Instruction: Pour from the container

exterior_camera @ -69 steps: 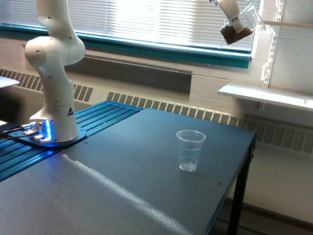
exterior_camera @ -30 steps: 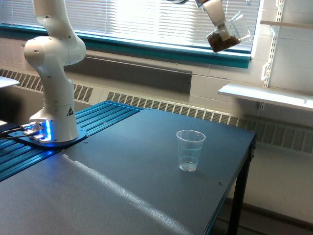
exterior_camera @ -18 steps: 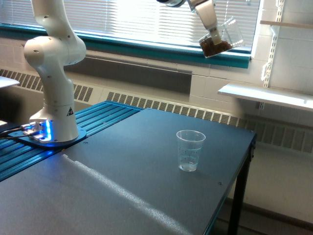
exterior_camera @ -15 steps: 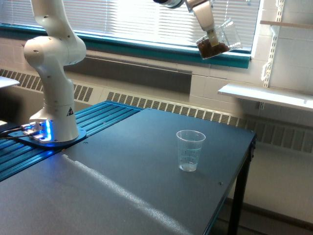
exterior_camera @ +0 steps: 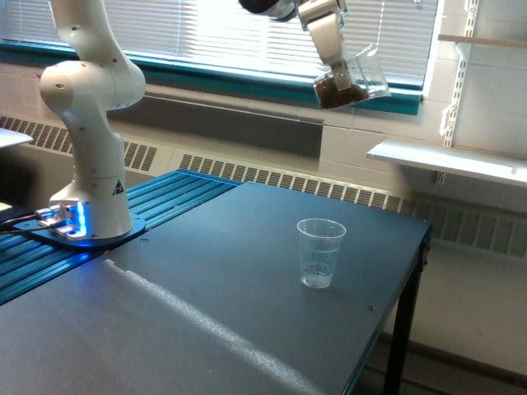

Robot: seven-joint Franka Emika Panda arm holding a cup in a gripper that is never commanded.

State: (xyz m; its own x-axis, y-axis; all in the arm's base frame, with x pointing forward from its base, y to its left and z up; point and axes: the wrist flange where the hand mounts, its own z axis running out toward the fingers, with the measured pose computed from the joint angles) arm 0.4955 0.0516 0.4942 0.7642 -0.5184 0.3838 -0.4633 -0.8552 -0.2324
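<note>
High above the dark table (exterior_camera: 206,271), gripper (exterior_camera: 336,78) clamping the container (exterior_camera: 352,80), tilted, brown granules pooled at its lower end; ribbed cup (exterior_camera: 319,253) standing upright well below, empty.

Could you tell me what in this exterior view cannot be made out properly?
- The gripper: its fingertips are too small and merge with the container, so how the jaws stand is unclear.
- The arm's upper links: cut off by the top edge.
- The ribbed cup: clear plastic; whether anything is inside cannot be told.
</note>
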